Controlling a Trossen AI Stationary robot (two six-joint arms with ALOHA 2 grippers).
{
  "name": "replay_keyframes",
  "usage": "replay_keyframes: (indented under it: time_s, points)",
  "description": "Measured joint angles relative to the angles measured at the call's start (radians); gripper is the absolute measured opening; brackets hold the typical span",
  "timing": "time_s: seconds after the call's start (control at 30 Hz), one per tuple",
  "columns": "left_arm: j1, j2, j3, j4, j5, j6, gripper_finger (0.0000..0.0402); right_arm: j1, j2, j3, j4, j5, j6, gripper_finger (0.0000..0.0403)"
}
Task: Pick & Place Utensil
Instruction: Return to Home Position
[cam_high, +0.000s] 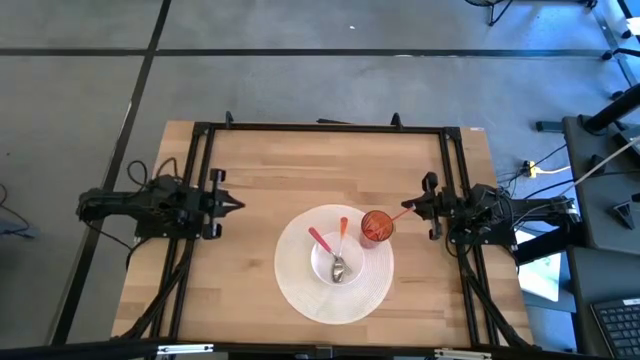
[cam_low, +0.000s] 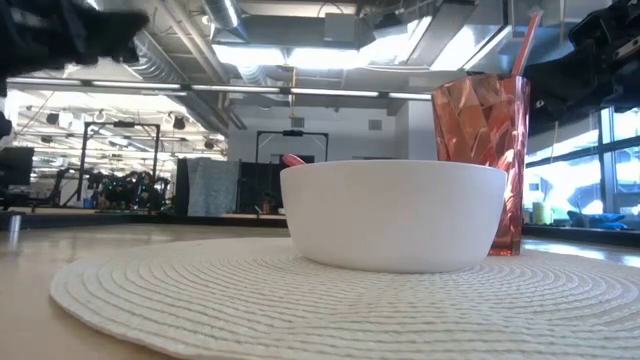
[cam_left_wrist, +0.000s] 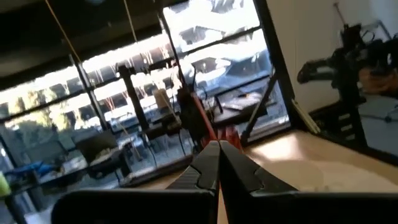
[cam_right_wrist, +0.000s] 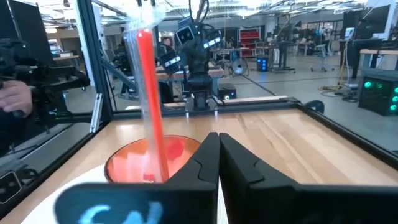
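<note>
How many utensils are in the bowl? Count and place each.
2. The pink fork lies toward the bowl's left; the orange spoon beside it, nearer the cup. None seems hidden.

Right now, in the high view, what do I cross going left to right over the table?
In order: left hand → white bowl → orange cup → right hand.

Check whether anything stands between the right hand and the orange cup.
Nothing separate does. Only bare table lies between the shut right hand and the cup; the cup's own straw leans toward that hand, tip close to it. The left hand is moving at the table's left side.
</note>
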Motion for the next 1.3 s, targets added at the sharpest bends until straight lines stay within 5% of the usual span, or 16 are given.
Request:
replay_keyframes:
  time_s: [1.3]
  points:
    - [0.024,-0.001,-0.038,-0.135,-0.085,-0.059,0.0008,0.0,-0.001,0.0,-0.056,0.056,0.012,0.0023]
